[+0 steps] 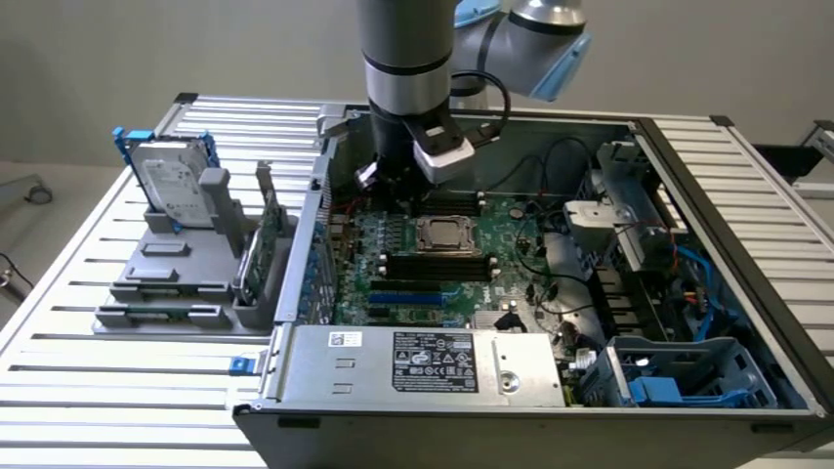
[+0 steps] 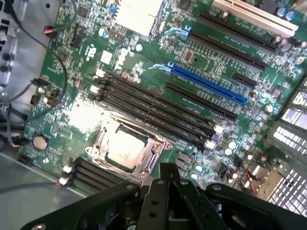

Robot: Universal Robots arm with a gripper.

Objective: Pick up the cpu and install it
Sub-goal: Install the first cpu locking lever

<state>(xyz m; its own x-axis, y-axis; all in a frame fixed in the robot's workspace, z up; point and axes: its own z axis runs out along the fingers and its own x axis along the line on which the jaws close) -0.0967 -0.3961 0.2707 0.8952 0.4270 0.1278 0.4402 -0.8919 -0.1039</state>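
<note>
The cpu (image 2: 122,149) sits in the socket (image 2: 152,154) on the green motherboard (image 2: 72,62), pale metal top facing up, framed by the socket's metal rim; in the exterior view the cpu (image 1: 443,233) is near the middle of the motherboard (image 1: 509,230), inside the open computer case (image 1: 729,195); the gripper (image 2: 165,179) hangs over the board just beside the socket, fingers together and holding nothing, not touching the cpu; in the exterior view the gripper (image 1: 397,191) is low inside the case, toward the case's back wall and a little to the exterior view's left of the cpu; black memory slots (image 2: 158,108) run in rows along one side of the socket, more black slots (image 2: 91,175) on the other side; a long blue slot (image 2: 208,86) lies further out on the board; the power supply (image 1: 417,363) with its label fills the case's front edge; a blue drive cage (image 1: 697,376) sits in the front corner at the exterior view's right; the case stands on a slatted metal table (image 1: 117,391); a grey stand (image 1: 176,274) near the table's edge at the exterior view's left holds a hard drive (image 1: 170,176) upright in a blue frame.
</note>
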